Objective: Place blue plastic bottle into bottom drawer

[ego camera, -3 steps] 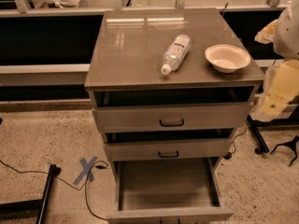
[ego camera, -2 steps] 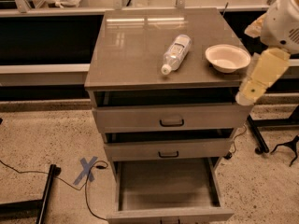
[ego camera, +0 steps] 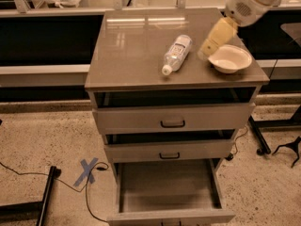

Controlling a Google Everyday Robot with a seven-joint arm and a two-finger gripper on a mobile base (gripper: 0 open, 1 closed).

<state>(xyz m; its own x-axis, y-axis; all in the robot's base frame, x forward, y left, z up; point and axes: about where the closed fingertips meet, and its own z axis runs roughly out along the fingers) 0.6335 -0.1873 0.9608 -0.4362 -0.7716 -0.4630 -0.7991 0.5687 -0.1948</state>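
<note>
The blue plastic bottle (ego camera: 176,53) lies on its side on the grey cabinet top (ego camera: 131,55), white cap toward the front. My gripper (ego camera: 214,39) hangs over the right part of the top, just right of the bottle and apart from it, at the left rim of the cream bowl (ego camera: 230,58). The bottom drawer (ego camera: 167,192) is pulled out and empty.
Two shallower drawers with black handles (ego camera: 172,123) sit above the bottom one, both slightly out. A blue tape cross (ego camera: 87,171) and cables lie on the floor to the left. A black stand leg (ego camera: 46,199) is at lower left. A shelf runs behind the cabinet.
My arm has swung from beside the cabinet's right edge up and left, so the gripper is now over the cabinet top between bottle and bowl. Bottle, bowl and drawers have not moved.
</note>
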